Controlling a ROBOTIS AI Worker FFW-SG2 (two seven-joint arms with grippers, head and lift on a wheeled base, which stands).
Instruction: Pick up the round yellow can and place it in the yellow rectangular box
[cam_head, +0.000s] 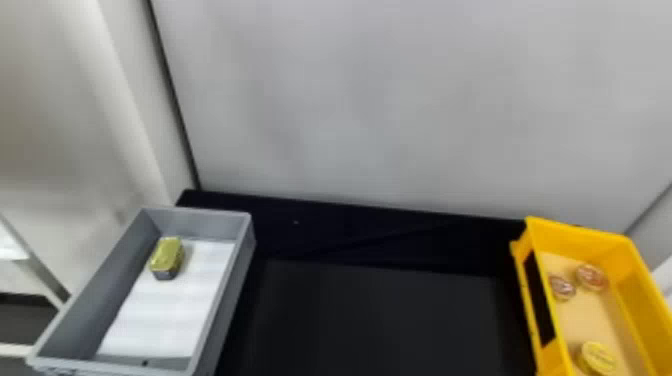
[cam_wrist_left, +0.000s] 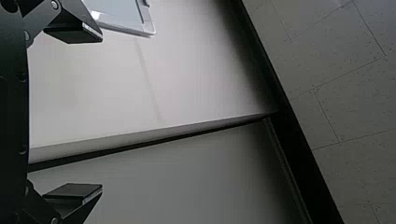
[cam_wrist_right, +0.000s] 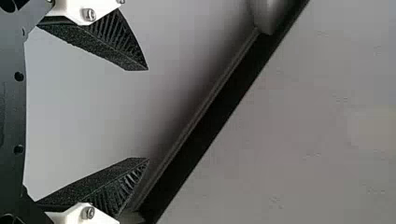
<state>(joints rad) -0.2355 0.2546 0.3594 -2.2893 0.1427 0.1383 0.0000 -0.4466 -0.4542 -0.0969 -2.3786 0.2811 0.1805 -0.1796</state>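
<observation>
The round yellow can (cam_head: 599, 357) lies inside the yellow rectangular box (cam_head: 645, 310), close to its left wall. Its pale yellow lid carries some darker print, too small for reading. Nearer to the box's far edge are two round reddish cans (cam_head: 562, 288) (cam_head: 591, 276), also with print which I cannot read. In the grey plastic box (cam_head: 230, 295), near the far left corner, sits a gold rectangular tin (cam_head: 167, 256). The left gripper (cam_wrist_left: 102, 112) and right gripper (cam_wrist_right: 148, 115) both have fingers wide apart, with nothing between.
</observation>
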